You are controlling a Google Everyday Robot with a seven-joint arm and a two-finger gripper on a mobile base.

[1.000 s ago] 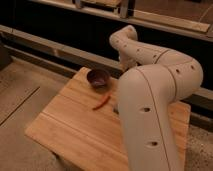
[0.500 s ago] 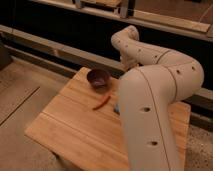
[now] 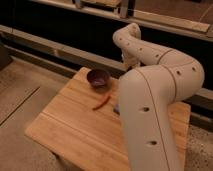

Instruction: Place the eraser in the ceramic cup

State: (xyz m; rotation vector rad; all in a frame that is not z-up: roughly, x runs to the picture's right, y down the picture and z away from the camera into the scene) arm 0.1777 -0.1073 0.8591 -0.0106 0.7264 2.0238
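We see a wooden table (image 3: 80, 130) standing on a speckled floor (image 3: 20, 100); a dark purple bowl (image 3: 98, 78) sits near its far edge, and a thin red chilli-like piece (image 3: 101, 102) lies just in front of the bowl, apart from it. The robot's white arm (image 3: 150, 100) fills the right half of the view, bending from the near right corner up over the table's far right side; it hides much of the tabletop there. At the arm's left edge, just right of the red piece, a small blue-grey bit (image 3: 116, 108) peeks out; we cannot tell what it is. The gripper is hidden behind the arm, somewhere over the far right of the table; its fingers are closed, though on what we cannot tell. Neither the eraser nor the cup can be seen; where they lie we cannot say.
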